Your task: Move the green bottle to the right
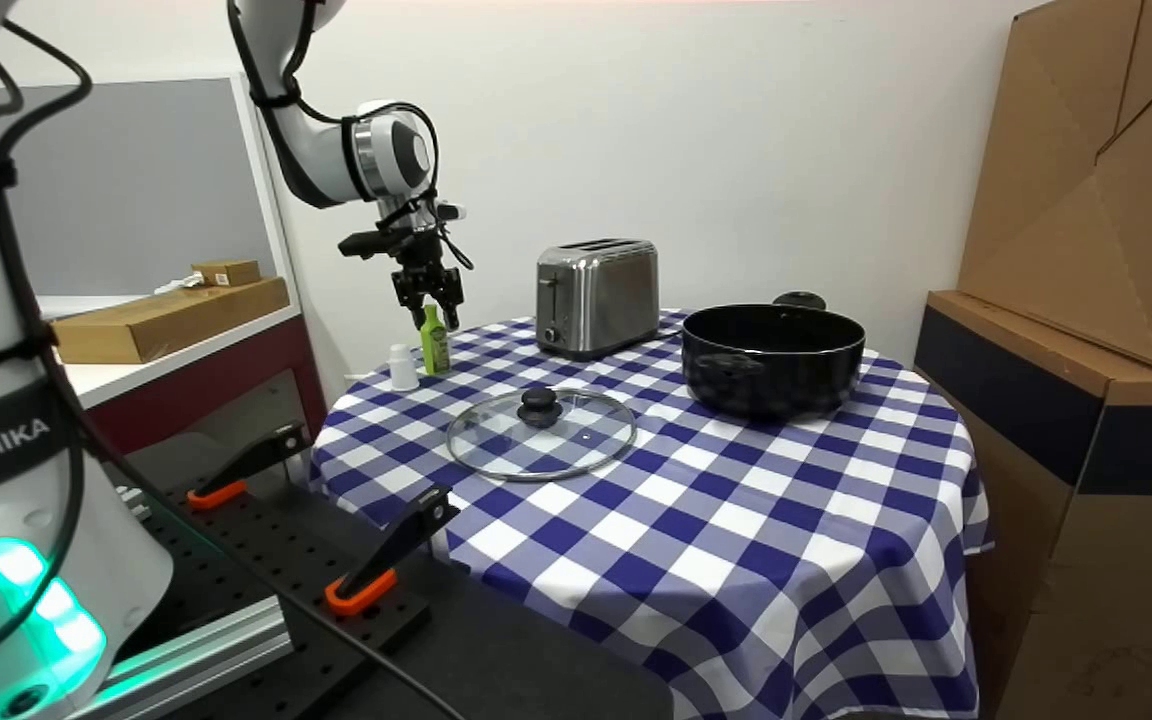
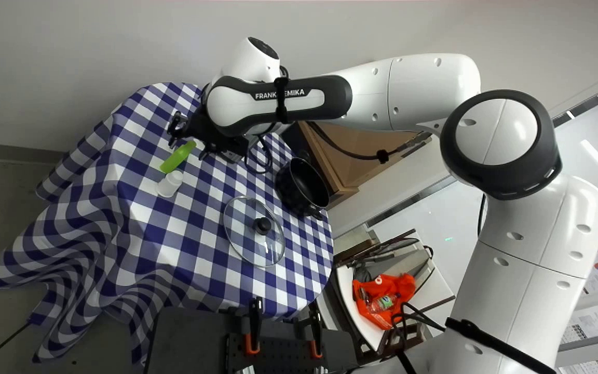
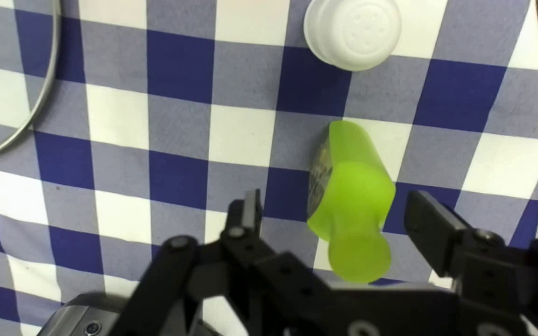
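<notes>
The green bottle [image 1: 435, 352] stands upright on the checked tablecloth, near the table edge, in an exterior view. It also shows in an exterior view [image 2: 176, 158] and in the wrist view [image 3: 355, 191], seen from above with its top towards the gripper. My gripper [image 1: 435, 318] is over the bottle and points down, with its fingers on either side of the narrow top. In the wrist view the gripper [image 3: 334, 200] is open, with a gap between each finger and the bottle. Nothing is held.
A white cup-like item [image 1: 402, 368] stands close beside the bottle, also in the wrist view [image 3: 360, 30]. A glass lid [image 1: 542, 435] lies on the cloth. A steel toaster [image 1: 598, 295] stands near the wall. A black pot [image 1: 773, 365] stands farther along the table.
</notes>
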### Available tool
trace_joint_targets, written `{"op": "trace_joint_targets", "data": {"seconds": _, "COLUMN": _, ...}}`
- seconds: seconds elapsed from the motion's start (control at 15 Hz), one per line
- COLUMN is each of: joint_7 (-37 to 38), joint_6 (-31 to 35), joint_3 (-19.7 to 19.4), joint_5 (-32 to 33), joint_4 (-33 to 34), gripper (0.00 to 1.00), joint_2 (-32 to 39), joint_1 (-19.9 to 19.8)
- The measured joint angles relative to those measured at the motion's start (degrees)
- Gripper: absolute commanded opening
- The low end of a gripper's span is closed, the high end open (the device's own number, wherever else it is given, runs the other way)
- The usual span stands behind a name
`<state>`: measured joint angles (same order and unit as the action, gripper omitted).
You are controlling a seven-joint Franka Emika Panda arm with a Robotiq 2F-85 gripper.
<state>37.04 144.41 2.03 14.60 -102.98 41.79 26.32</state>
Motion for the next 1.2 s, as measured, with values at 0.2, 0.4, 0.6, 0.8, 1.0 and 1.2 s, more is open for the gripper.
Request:
{"op": "trace_joint_targets", "data": {"seconds": 0.2, "joint_7": 0.13, "joint_6": 0.0, "joint_3": -0.1, "joint_5": -0.09, "joint_4": 0.8, "gripper": 0.24, "joint_2": 0.94, "joint_1": 0.24}}
{"op": "trace_joint_targets", "data": {"seconds": 0.4, "joint_7": 0.13, "joint_6": 0.0, "joint_3": -0.1, "joint_5": -1.18, "joint_4": 1.36, "gripper": 0.08, "joint_2": 1.17, "joint_1": 0.37}}
{"op": "trace_joint_targets", "data": {"seconds": 0.6, "joint_7": 0.13, "joint_6": -0.01, "joint_3": -0.11, "joint_5": -2.64, "joint_4": 1.64, "gripper": 0.08, "joint_2": 0.94, "joint_1": 0.42}}
{"op": "trace_joint_targets", "data": {"seconds": 0.8, "joint_7": 0.13, "joint_6": -0.19, "joint_3": -0.53, "joint_5": -3.88, "joint_4": 1.21, "gripper": 0.08, "joint_2": -1.0, "joint_1": 0.15}}
{"op": "trace_joint_targets", "data": {"seconds": 1.0, "joint_7": 0.04, "joint_6": -1.39, "joint_3": -1.98, "joint_5": -4.1, "joint_4": -1.67, "gripper": 0.08, "joint_2": -6.69, "joint_1": -1.29}}
{"op": "trace_joint_targets", "data": {"seconds": 1.2, "joint_7": -0.1, "joint_6": -5.03, "joint_3": -3.69, "joint_5": -4.04, "joint_4": -6.72, "gripper": 0.08, "joint_2": -14.59, "joint_1": -4.19}}
